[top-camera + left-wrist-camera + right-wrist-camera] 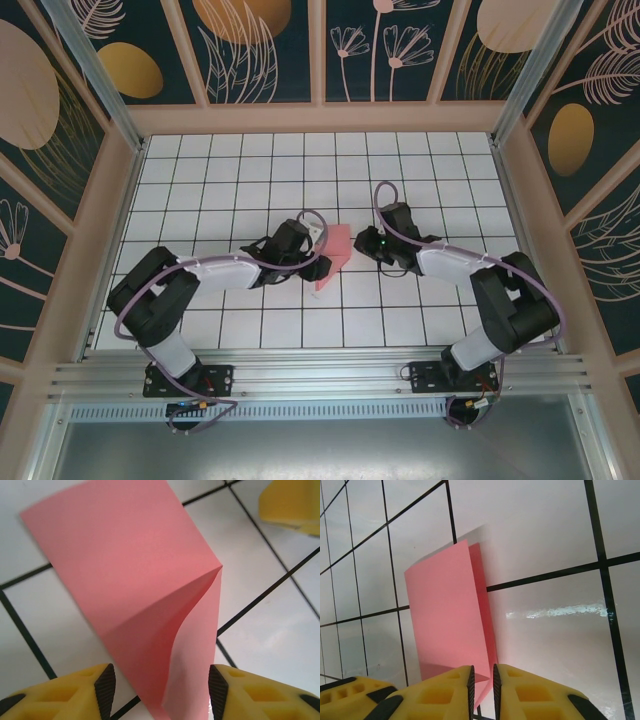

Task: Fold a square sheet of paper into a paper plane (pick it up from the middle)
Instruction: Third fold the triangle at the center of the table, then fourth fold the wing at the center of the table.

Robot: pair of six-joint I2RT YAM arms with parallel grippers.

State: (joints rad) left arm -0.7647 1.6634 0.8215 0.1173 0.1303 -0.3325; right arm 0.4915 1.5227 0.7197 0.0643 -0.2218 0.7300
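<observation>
The square sheet of paper (333, 256) is salmon-pink and lies folded over on the white tiles at the middle, one layer lifting off the other. In the left wrist view the sheet (140, 580) runs down between the pads of my left gripper (161, 690), which is open, neither pad touching it. My right gripper (482, 685) stands at the sheet's (447, 615) opposite end, jaws a narrow slit apart, with nothing in the slit. From above, the left gripper (308, 256) and right gripper (362, 246) flank the sheet. No paper plane is in view.
The floor is white tile with a black grid (240, 180). Patterned walls (320, 50) close in the back and both sides. A metal rail (320, 375) with the two arm bases runs along the near edge. The right gripper's yellow finger (292, 505) shows beyond the sheet.
</observation>
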